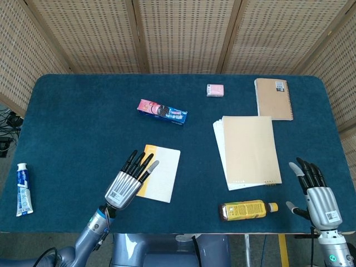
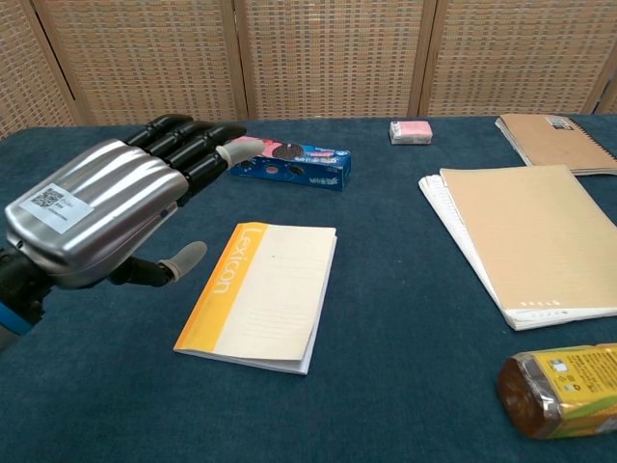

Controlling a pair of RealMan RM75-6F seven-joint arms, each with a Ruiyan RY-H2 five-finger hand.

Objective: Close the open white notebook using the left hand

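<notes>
The notebook (image 1: 158,173) (image 2: 262,294) lies shut on the blue table, front centre-left, showing a cream cover with an orange band along its left edge. My left hand (image 1: 129,182) (image 2: 111,207) hovers flat over the notebook's left side, fingers stretched out and apart, holding nothing. In the chest view it is above and to the left of the cover, not touching it. My right hand (image 1: 316,193) stays at the table's front right corner, fingers spread, empty.
A blue and pink snack box (image 1: 162,111) (image 2: 289,161) lies behind the notebook. A large tan pad (image 1: 248,149) (image 2: 525,239), a spiral notebook (image 1: 273,98), a pink eraser (image 1: 214,90), a yellow bottle (image 1: 247,209) (image 2: 561,389) and a toothpaste tube (image 1: 22,188) are spread around.
</notes>
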